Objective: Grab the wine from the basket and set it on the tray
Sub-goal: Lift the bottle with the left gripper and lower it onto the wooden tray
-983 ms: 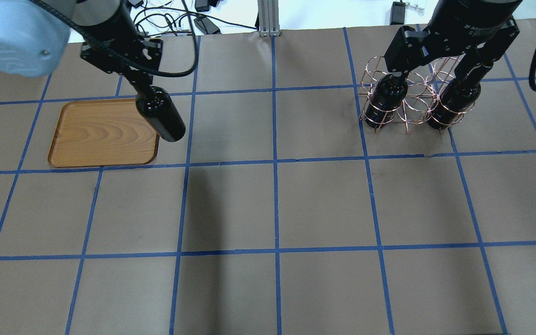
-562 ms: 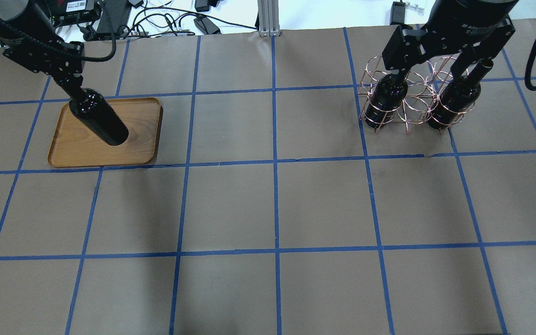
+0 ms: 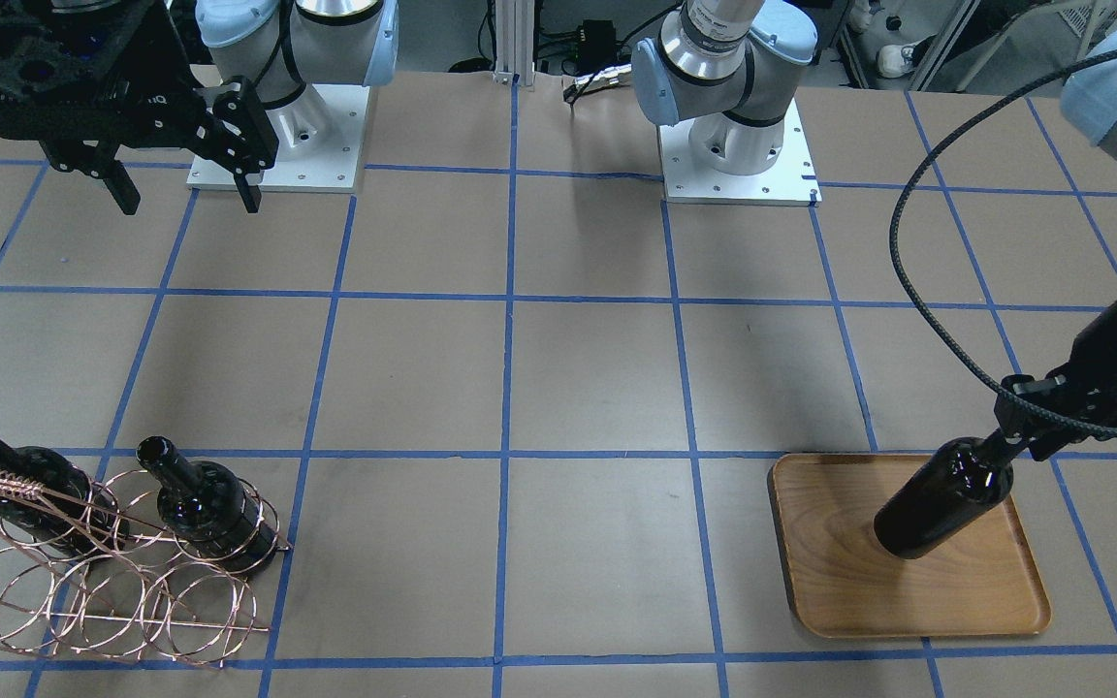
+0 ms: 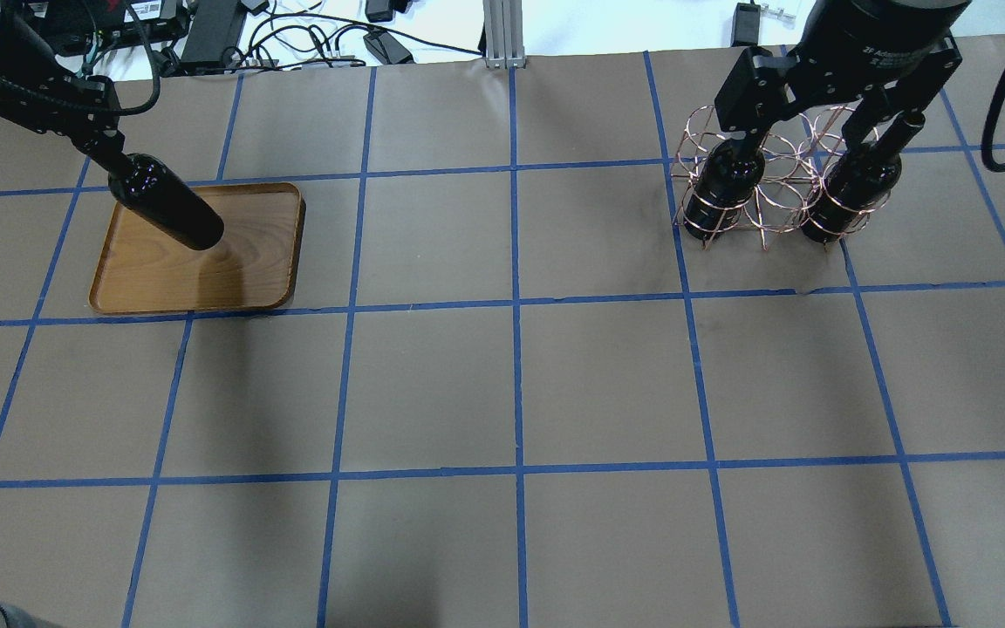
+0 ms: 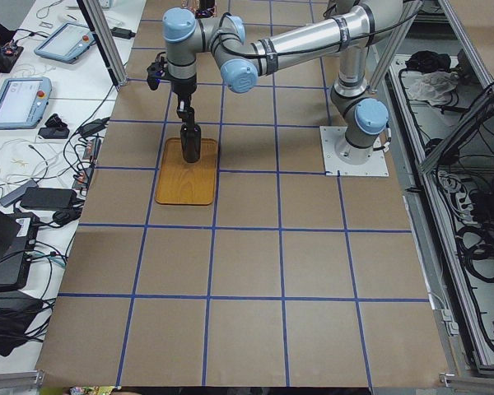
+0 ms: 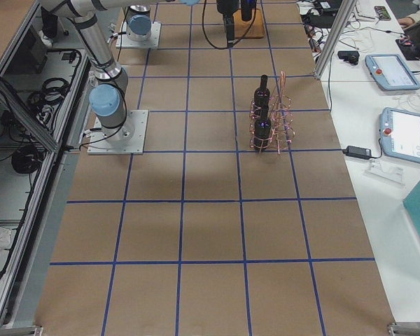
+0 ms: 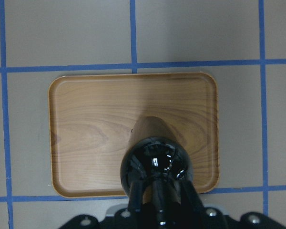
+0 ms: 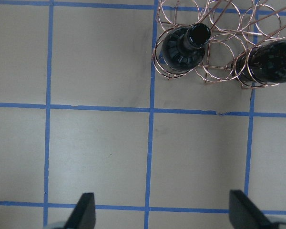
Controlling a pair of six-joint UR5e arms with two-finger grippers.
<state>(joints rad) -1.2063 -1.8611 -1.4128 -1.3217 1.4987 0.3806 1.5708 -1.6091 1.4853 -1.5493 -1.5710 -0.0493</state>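
Note:
My left gripper (image 4: 108, 160) is shut on the neck of a near-black wine bottle (image 4: 169, 212) and holds it upright over the wooden tray (image 4: 249, 262), about at its middle. I cannot tell whether the base touches the tray. The front view shows the same gripper (image 3: 1016, 443), bottle (image 3: 941, 499) and tray (image 3: 840, 582). My right gripper (image 3: 185, 194) is open and empty, high above the bare table, on my side of the copper wire basket (image 3: 103, 591). Two more wine bottles (image 3: 205, 509) (image 3: 30, 480) stand in the basket (image 4: 782, 187).
The table is brown paper with a blue tape grid. Both robot bases (image 3: 738, 145) stand on the robot's side of the table. Cables and power bricks (image 4: 328, 39) lie past the far edge. Tablets (image 5: 20, 99) sit on a side bench.
My left arm has carried the bottle leftwards, from past the tray's right edge to over about its middle, and lowered it. The right arm has barely moved.

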